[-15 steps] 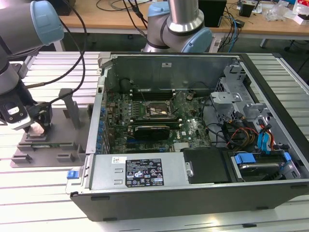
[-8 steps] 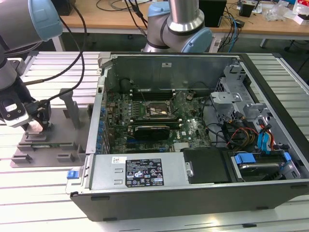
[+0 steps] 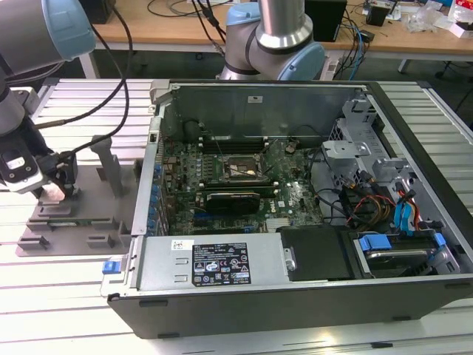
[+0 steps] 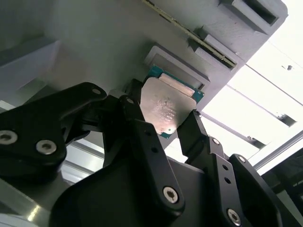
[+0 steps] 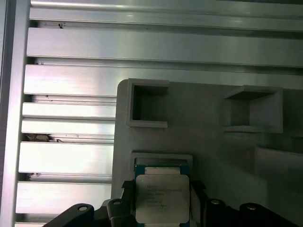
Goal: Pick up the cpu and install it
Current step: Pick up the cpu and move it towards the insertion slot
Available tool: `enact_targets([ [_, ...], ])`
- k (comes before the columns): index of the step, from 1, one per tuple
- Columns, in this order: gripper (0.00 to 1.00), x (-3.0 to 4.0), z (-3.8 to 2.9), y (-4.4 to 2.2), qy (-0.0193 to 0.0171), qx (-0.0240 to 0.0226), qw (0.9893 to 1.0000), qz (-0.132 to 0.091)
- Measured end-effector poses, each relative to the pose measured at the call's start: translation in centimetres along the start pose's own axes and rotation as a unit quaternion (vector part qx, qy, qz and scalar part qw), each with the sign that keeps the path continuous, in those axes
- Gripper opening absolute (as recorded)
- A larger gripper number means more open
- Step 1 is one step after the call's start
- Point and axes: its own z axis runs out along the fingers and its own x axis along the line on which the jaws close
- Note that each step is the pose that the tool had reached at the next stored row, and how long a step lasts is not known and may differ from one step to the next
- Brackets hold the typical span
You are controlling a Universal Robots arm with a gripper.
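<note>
The desk carries an open computer case and, to the exterior view's left of it, a grey tray. Over the tray, the hand grips the cpu by two opposite edges, at the tray's square recess.

Silver-topped cpu in the black claw's grip, against a grey tray on a slatted metal table.
</note>
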Motion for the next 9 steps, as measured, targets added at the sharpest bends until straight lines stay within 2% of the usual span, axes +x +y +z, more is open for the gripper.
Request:
enact_targets([
  [7, 0.55, -0.04, -1.48, 0.09, 0.0000, 0.0000, 1.0000, 0.000],
  [9, 0.55, -0.04, -1.67, 0.10, 0.0000, 0.0000, 1.0000, 0.000],
])
